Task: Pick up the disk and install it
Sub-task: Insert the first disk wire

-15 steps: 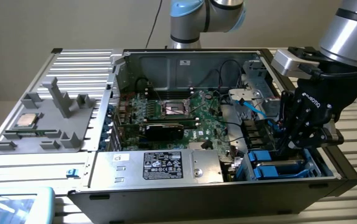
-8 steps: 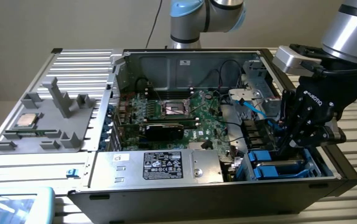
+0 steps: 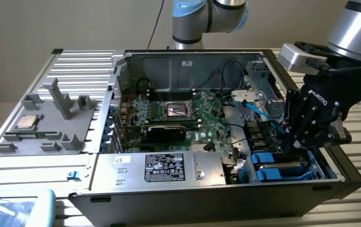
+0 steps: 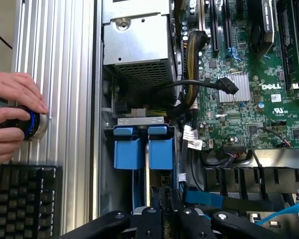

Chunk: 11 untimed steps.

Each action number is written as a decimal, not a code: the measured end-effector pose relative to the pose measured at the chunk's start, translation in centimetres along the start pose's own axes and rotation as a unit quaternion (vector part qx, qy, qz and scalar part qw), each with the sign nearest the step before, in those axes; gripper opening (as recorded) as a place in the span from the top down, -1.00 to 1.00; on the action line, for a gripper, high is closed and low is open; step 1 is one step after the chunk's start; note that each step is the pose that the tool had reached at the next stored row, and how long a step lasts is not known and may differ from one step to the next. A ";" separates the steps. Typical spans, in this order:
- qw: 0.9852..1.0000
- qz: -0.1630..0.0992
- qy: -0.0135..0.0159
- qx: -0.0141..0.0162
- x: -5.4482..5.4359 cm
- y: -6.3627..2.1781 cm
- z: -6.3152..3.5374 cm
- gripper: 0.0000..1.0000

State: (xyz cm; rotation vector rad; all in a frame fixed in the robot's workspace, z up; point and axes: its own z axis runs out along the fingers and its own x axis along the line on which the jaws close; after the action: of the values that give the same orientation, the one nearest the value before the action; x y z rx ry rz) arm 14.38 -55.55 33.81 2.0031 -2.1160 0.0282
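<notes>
1. The disk (image 4: 162,152), framed by its bright blue carrier, stands edge-on in the computer case's (image 3: 199,203) drive bay.
2. The arm (image 3: 357,28) reaches steeply down at the exterior view's right, and the claw (image 3: 292,145) seems clenched on the disk's carrier.

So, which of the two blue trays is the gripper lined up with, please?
The tray beside the circuit board; the gripper lines up with it. The other tray lies toward the case wall.

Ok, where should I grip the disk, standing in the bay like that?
By its thin upper edge, from straight above. The disk stands on edge in the drive bay, so that edge is the part left free; the gripper seems pinched across it there.
</notes>
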 end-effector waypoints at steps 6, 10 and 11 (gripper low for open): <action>1.000 0.000 0.000 -0.006 0.0 -0.49 -0.08 0.67; 1.000 -0.003 0.001 -0.019 0.0 -0.83 -0.12 0.67; 1.000 -0.003 0.001 -0.024 0.0 -0.87 -0.11 0.67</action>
State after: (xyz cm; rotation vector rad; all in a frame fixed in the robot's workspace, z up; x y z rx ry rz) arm 15.25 -55.55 33.79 1.9821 -2.0883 -0.0209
